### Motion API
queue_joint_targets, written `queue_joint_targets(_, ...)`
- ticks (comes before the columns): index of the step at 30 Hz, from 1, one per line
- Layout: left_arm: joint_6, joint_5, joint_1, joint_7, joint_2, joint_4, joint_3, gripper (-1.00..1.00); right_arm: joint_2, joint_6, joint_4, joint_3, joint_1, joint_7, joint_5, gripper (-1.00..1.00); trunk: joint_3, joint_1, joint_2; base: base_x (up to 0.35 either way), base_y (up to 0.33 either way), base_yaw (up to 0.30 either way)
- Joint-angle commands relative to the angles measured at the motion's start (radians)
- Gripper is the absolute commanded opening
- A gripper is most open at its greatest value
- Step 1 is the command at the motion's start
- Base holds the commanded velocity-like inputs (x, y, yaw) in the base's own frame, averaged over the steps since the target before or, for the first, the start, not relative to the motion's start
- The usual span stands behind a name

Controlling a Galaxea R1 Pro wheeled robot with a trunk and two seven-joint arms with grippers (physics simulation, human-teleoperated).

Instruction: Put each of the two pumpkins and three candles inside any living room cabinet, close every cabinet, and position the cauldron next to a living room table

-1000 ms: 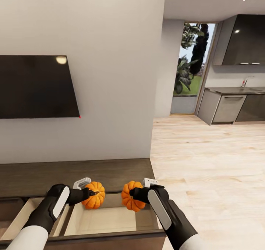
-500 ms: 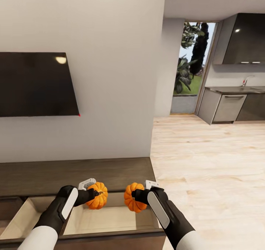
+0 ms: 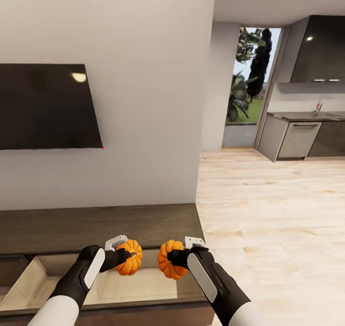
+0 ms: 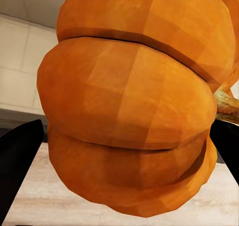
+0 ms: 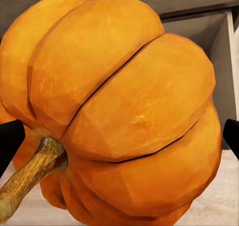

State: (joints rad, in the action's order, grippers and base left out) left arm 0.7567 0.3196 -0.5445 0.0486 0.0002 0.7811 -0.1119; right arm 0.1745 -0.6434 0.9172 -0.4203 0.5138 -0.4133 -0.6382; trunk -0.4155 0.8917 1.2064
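Left gripper [image 3: 125,257] clamped on left pumpkin [image 3: 129,263]; right gripper [image 3: 176,258] clamped on right pumpkin [image 3: 171,265], above open cabinet [image 3: 96,225] drawer. Likely light, rigid, ribbed, round; grip across sides.

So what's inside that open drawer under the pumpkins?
The open drawer shows only a bare pale floor and walls. The two pumpkins and both arms cover part of it.
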Motion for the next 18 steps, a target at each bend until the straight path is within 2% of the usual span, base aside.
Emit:
queue_joint_targets(1, 0.0, 0.001, 0.0, -0.001, 0.0, 0.0, 0.0, -1.0, 0.0, 0.0, 0.0, -0.001, 0.0, -0.001, 0.0, -1.0, -0.003, 0.004, 0.007, 0.0, 0.0, 0.0)
queue_joint_targets(10, 0.001, 0.002, 0.0, -0.001, 0.005, 0.0, -0.005, -1.0, 0.0, -0.009, 0.018, -0.004, 0.001, -0.001, -0.002, -1.0, -0.031, 0.038, 0.07, 0.0, 0.0, 0.0)
queue_joint_targets(18, 0.0, 0.001, 0.0, 0.0, 0.005, 0.0, -0.006, -1.0, 0.0, 0.001, -0.016, 0.005, 0.039, -0.001, -0.014, -1.0, -0.056, 0.069, 0.126, 0.0, 0.0, 0.0)
